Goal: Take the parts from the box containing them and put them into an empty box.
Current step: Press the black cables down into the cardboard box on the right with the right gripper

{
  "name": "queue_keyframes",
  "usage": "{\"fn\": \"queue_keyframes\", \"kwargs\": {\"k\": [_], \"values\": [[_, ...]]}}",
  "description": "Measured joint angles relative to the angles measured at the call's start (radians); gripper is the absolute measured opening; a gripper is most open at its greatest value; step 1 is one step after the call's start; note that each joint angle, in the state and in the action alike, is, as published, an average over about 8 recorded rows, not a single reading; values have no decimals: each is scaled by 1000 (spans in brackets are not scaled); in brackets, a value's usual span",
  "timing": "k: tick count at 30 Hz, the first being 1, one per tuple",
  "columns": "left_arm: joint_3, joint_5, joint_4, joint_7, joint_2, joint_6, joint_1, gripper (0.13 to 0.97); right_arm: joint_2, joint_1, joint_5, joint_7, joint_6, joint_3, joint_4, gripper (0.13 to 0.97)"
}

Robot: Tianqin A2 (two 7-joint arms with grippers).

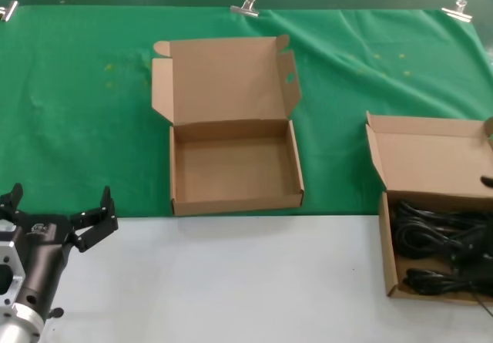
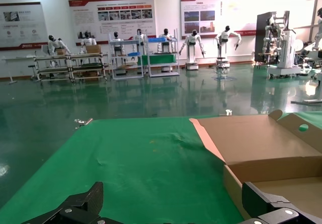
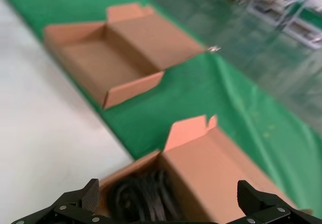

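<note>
The empty box [image 1: 234, 167] sits mid-table with its lid raised; one wide side flap has an oval slot [image 1: 291, 77]. It also shows in the left wrist view as the empty box [image 2: 282, 171] and in the right wrist view as the empty box [image 3: 95, 58]. The box containing the parts [image 1: 390, 258] stands at the right edge, holding black coiled cables [image 1: 435, 239]. My right gripper [image 3: 168, 198] hovers open over those cables [image 3: 141, 199], touching nothing. My left gripper [image 1: 60, 206] is open at the near left, also seen as the left gripper [image 2: 173, 196], apart from both boxes.
A green cloth [image 1: 77, 112] covers the far half of the table, held by metal clips [image 1: 245, 6] along its back edge. The near half is bare white tabletop [image 1: 231, 281]. Beyond the table lies an open hall floor [image 2: 126, 98].
</note>
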Motion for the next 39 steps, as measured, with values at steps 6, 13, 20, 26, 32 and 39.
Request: {"fn": "queue_keyframes", "kwargs": {"k": [6, 13, 20, 26, 32, 39], "values": [[0, 0, 0, 0, 0, 0, 0, 966, -13, 36, -257, 180, -165, 23, -54, 966], [0, 0, 0, 0, 0, 0, 0, 966, -80, 32, -437, 214, -369, 148, -153, 966], [0, 0, 0, 0, 0, 0, 0, 966, -164, 57, -500, 118, -595, 253, -246, 966], [0, 0, 0, 0, 0, 0, 0, 966, -234, 104, -560, 32, -777, 314, -327, 966], [0, 0, 0, 0, 0, 0, 0, 966, -305, 157, -626, -55, -905, 352, -424, 966], [0, 0, 0, 0, 0, 0, 0, 966, -390, 220, -702, -138, -992, 374, -528, 966]]}}
